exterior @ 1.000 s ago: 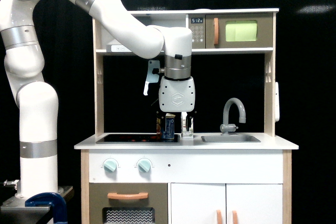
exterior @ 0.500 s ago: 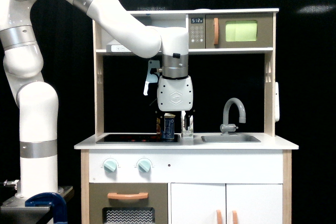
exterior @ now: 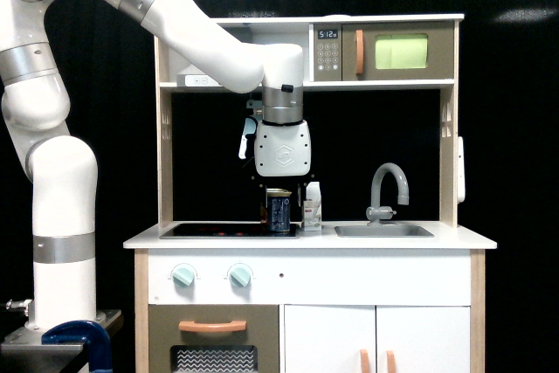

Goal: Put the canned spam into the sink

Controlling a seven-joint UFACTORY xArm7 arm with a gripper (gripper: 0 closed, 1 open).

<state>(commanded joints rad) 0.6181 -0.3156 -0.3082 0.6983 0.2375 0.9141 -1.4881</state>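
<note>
Exterior view, near to far: blue clamp (exterior: 77, 338) at bottom left by the arm's base, then the toy kitchen front with two mint knobs (exterior: 211, 276), an orange oven handle (exterior: 213, 326) and white cabinet doors (exterior: 377, 338). White worktop (exterior: 463, 239) above that. On it, black stovetop (exterior: 229, 231) toward the exterior view's left, sink (exterior: 383, 231) toward the exterior view's right with the grey arched faucet (exterior: 388, 189) behind it. Canned spam (exterior: 279, 210) stands upright at the stovetop's right end, not in the sink, well apart from the basin. Small white carton (exterior: 312, 206) stands upright just beside the can, between it and the sink; can't tell if the two touch. Gripper (exterior: 282, 189) hangs straight down right over the can, white housing directly above it, dark fingertips at about the level of the can's top rim. Fingers are mostly lost against the black backdrop, but the gripper is open; can't tell whether it contacts the can. Can's base looks level with the stovetop surface. White arm (exterior: 52, 172) rises from the exterior view's left and reaches in under the shelf. Upper shelf carries the microwave (exterior: 397, 51) with a green window and orange handle.
</note>
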